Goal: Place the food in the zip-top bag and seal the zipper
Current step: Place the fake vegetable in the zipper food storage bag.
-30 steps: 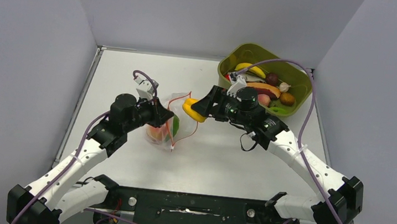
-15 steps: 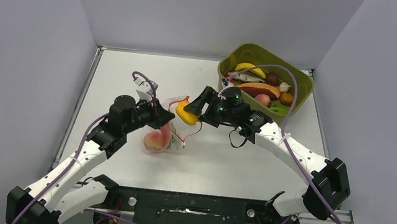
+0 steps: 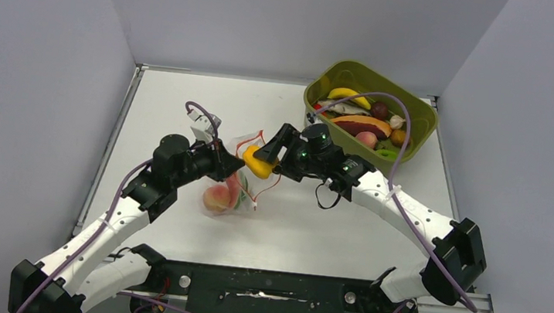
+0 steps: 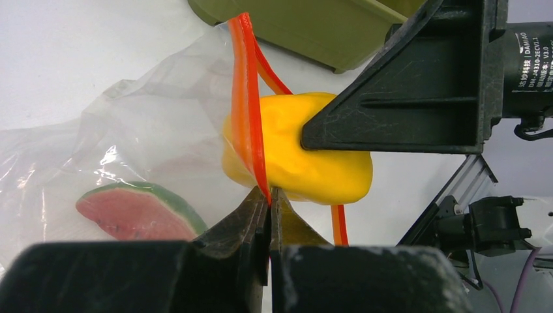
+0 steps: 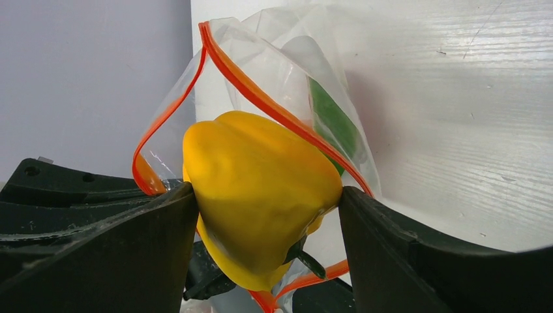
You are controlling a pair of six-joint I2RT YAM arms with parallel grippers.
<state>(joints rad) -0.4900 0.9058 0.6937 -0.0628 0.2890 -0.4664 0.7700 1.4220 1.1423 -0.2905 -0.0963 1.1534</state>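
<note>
Seen from above, two robot arms meet over the middle of a white surface (image 3: 178,107). The left tool (image 4: 269,195) is pressed together on the red-orange zipper (image 4: 246,98) of a clear, crinkly zip-top bag (image 3: 227,190). It pinches one lip of the mouth, and the strip loops open.

The bag's body sags to the near side of that grip. Inside it are a peach (image 3: 215,197) and a watermelon slice (image 4: 137,212) with red flesh and a green rind.

The right tool (image 5: 267,215) pinches a yellow pepper (image 5: 261,182), with one black finger on each side of it. The pepper is right at the bag's open mouth, just right of the left tool. In the left wrist view the pinched orange strip runs straight across the front of the pepper. In the right wrist view the other lip curves around its top. How far the pepper has passed between the lips cannot be told.

At the far right of the surface stands an olive-green tub (image 3: 366,69), well apart from the bag. It holds more toy food, including a banana (image 3: 346,95) and a dark purple piece (image 3: 380,109).
</note>
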